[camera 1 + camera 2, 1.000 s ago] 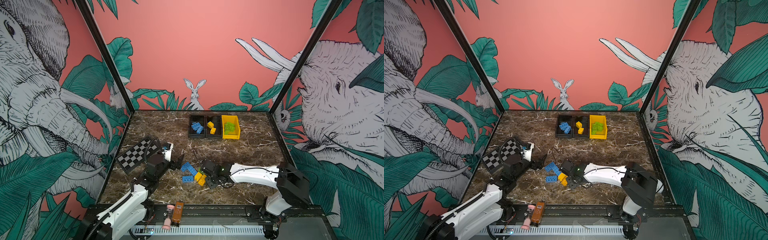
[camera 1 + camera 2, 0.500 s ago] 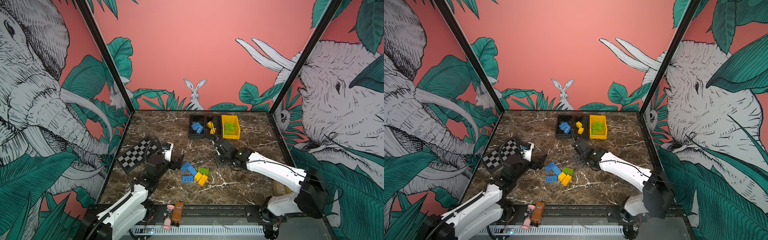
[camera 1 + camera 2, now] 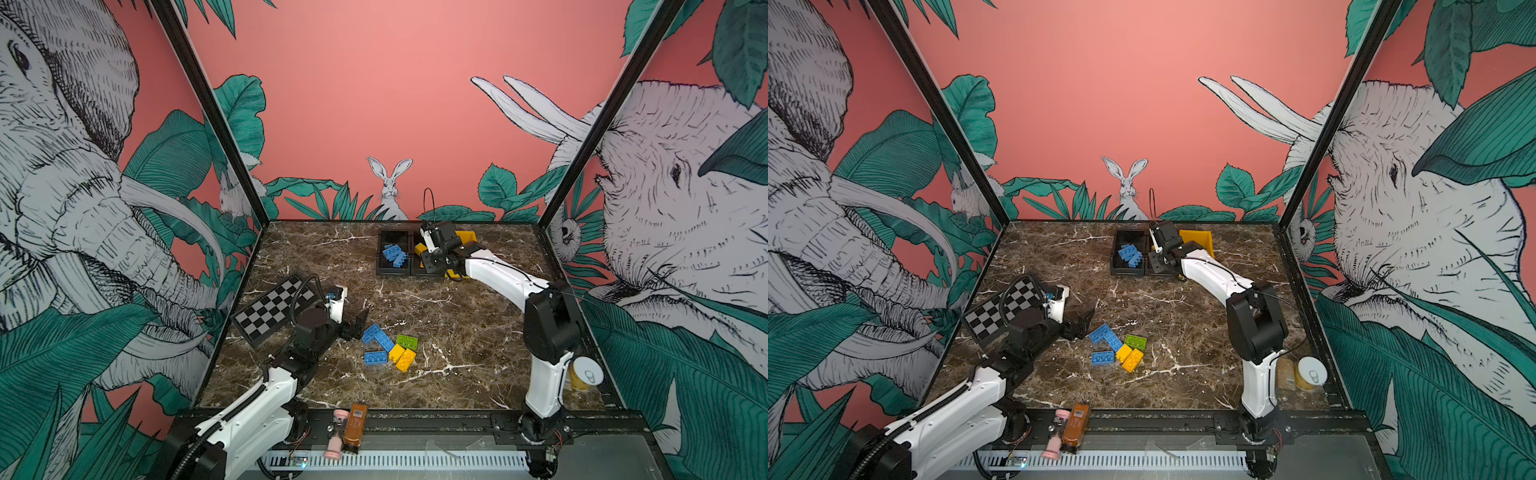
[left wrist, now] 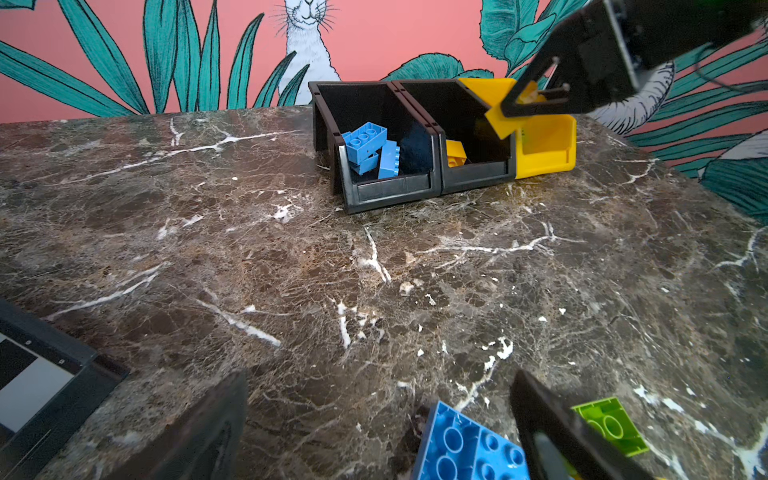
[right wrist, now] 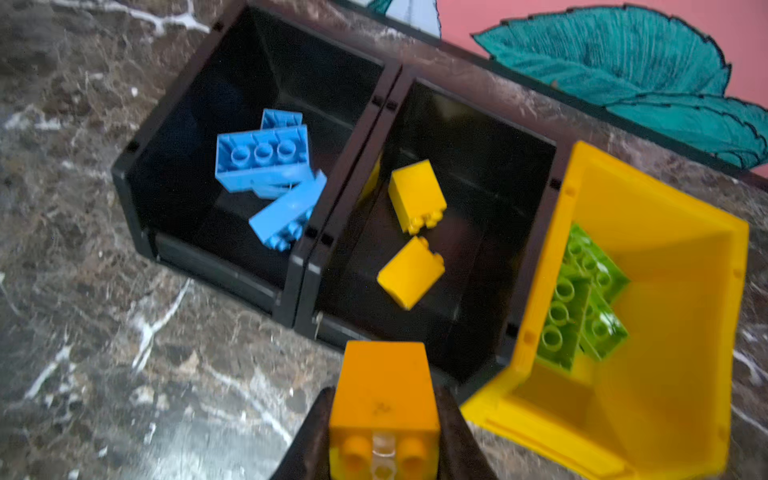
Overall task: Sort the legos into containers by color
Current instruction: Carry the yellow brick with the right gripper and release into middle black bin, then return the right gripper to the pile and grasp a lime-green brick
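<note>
1 yellow brick [image 5: 384, 386], short, studded; gripped in right tool [image 5: 384, 419]

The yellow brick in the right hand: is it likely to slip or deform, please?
Probably rigid: the yellow brick shows straight edges in the shut right hand. Its smooth sides might slip. Flat faces suggest it will not roll.
</note>
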